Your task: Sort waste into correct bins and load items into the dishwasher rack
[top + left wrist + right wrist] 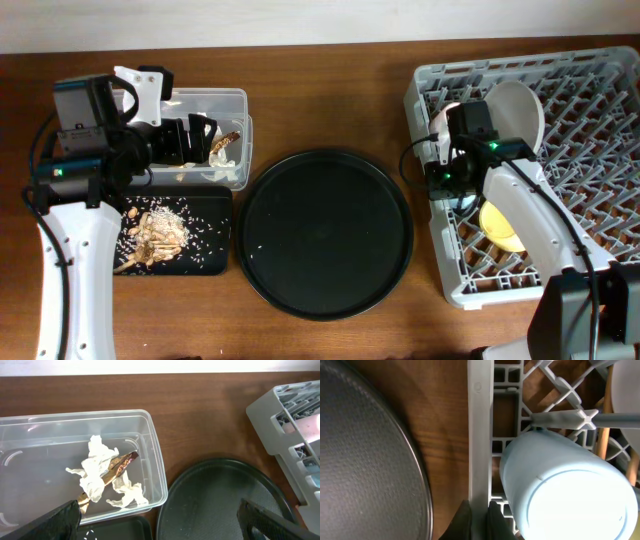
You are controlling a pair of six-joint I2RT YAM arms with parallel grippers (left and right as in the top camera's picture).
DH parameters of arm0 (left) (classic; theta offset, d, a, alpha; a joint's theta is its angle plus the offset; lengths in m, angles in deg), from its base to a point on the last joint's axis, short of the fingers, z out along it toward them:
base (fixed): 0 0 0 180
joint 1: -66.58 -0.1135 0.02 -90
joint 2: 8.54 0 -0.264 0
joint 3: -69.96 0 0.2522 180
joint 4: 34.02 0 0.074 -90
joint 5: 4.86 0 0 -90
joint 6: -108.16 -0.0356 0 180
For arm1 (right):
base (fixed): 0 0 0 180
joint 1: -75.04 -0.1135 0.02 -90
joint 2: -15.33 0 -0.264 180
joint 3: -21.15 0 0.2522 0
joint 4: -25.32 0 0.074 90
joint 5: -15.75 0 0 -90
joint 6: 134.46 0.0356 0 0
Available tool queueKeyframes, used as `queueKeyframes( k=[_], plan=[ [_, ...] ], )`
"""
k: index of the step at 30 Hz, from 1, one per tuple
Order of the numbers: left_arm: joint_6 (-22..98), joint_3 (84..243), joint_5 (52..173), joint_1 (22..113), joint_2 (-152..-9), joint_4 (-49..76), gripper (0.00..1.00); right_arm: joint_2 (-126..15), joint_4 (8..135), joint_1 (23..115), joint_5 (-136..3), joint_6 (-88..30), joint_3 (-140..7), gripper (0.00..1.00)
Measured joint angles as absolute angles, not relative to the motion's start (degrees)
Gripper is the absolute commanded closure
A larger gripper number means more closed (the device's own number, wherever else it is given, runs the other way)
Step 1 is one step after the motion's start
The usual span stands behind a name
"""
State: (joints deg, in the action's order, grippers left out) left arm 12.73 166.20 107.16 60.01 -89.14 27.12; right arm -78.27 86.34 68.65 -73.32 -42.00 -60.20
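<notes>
Brown wood of the bench (330,100) is running up to a pale wall (300,20) overhead, with food scraps (155,232) lying in the shallow black tray (215,255) and a plate (520,105) and yellow bowl (498,226) sitting in the rack (600,90), so the job is looking nearly done. At the left wrist, the left gripper (160,527) is hanging wide apart above the clear box (155,460) holding the napkin (95,467) and wrapper (120,465). At the right wrist, the right gripper (479,522) is pressing shut on the rack's rim beside the blue cup (565,490) lying inside.

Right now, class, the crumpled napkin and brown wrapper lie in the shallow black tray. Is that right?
Not quite. The crumpled napkin and brown wrapper lie in the clear plastic box, as the left wrist view shows.
</notes>
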Motion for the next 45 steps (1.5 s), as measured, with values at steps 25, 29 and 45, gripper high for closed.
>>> queueKeyframes(
  k=[25,29,45],
  plan=[
    [12.73,166.2,107.16,60.01,-89.14,27.12,0.01,-78.64,84.2,68.67,-70.08,-36.78,-60.18,0.78],
    [12.73,166.2,107.16,60.01,-89.14,27.12,0.01,-78.68,84.22,68.54,-68.12,-35.84,-60.18,0.61],
    [12.73,166.2,107.16,60.01,-89.14,27.12,0.01,-78.47,102.01,65.22,-62.96,-38.15,-80.86,0.96]
  ],
)
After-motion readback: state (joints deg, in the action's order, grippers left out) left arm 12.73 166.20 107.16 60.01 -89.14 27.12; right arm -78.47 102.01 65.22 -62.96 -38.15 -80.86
